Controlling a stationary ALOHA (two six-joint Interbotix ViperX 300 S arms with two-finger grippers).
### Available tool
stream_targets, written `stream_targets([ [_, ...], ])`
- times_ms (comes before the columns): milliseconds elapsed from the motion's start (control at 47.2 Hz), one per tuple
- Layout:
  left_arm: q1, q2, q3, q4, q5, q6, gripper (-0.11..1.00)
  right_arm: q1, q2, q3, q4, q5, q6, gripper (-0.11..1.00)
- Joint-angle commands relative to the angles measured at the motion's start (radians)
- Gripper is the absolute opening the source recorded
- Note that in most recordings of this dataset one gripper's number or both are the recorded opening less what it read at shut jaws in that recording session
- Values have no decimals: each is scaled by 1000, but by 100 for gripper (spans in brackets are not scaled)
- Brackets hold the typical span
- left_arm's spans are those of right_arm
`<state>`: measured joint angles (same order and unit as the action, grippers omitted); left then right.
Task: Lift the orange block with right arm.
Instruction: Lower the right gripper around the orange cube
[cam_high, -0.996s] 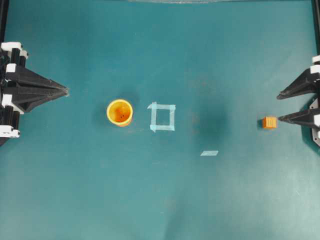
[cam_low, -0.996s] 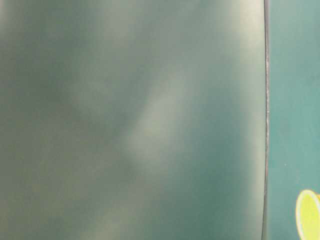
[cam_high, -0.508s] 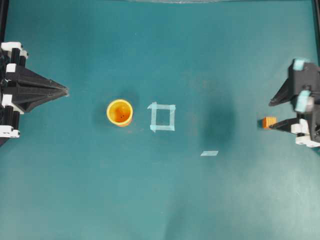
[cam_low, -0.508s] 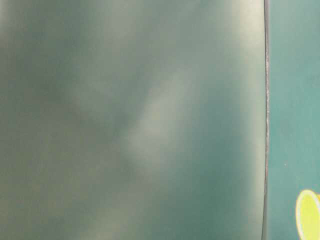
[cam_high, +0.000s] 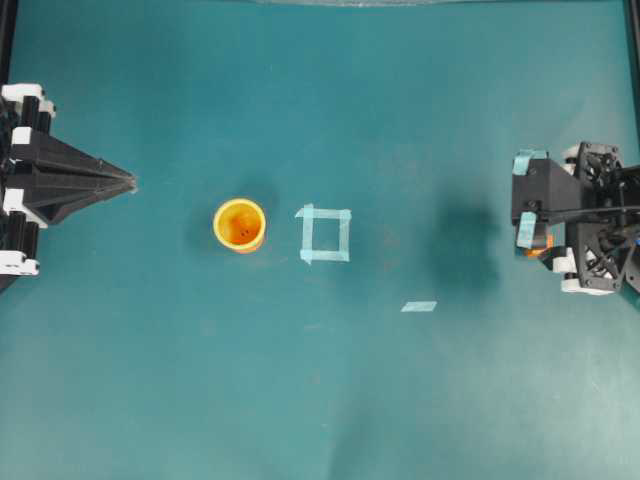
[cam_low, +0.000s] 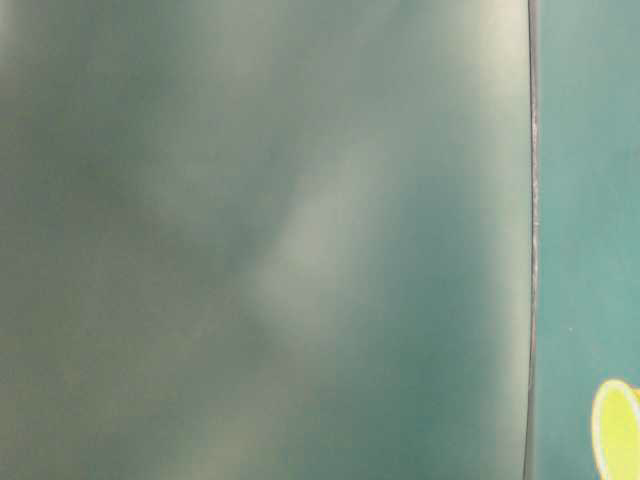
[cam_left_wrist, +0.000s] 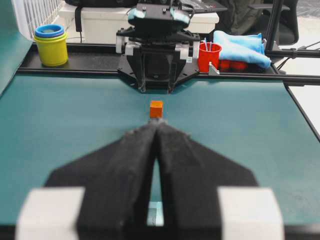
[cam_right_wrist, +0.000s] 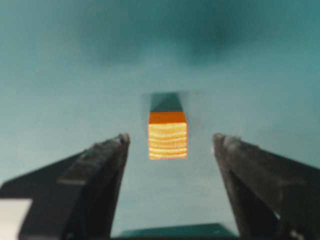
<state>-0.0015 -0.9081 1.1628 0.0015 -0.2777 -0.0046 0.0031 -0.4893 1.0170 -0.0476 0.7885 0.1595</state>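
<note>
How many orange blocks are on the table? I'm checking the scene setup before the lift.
1. The orange block sits on the teal table at its right side, between the open fingers of the right hand. None appears hidden.

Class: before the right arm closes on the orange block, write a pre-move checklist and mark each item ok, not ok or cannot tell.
1. Right end effector open: ok.
2. Orange block lined up with the gap between its fingers: ok.
3. Fingers already touching the block: not ok, gaps show on both sides.
4. Fingertips low enough to grip: cannot tell.
5. Left end effector shut and parked far from the block: ok.
6. Cup clear of the grasp area: ok.
</note>
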Motion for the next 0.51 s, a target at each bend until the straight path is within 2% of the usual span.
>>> stream_targets([
  [0, 0, 3, -28, 2, -5, -2, 1, -2, 11, -2, -5, -26, 5, 67],
  [487, 0, 3, -29, 2, -5, -2, 1, -2, 54, 74, -2, -123, 9, 67],
])
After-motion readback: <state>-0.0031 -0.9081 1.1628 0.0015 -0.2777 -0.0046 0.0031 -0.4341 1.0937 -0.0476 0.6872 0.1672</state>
